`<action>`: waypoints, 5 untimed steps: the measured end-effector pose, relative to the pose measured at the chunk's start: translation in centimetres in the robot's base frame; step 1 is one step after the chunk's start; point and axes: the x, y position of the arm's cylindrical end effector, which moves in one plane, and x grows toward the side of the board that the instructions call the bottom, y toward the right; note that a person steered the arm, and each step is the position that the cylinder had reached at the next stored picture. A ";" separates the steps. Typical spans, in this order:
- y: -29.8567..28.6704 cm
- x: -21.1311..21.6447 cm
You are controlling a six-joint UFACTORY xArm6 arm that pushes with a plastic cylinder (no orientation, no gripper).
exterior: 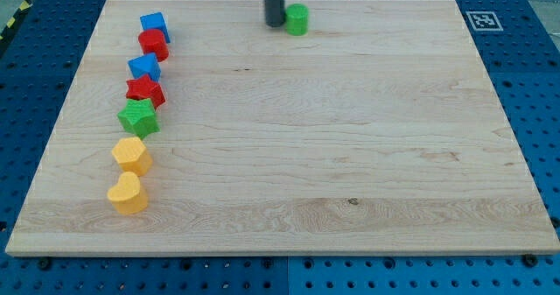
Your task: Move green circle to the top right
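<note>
The green circle [297, 18] sits near the board's top edge, about midway across. My tip [275, 23] stands right against its left side. The rod rises out of the view's top.
A column of blocks runs down the left side: blue block [154, 24], red circle [154, 44], blue block [144, 66], red star [145, 91], green star [138, 117], yellow hexagon [131, 155], yellow heart [128, 193]. A tag marker [480, 20] lies at the board's top right corner.
</note>
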 end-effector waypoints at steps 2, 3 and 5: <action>10.1 0.6; 13.3 1.2; 15.8 4.1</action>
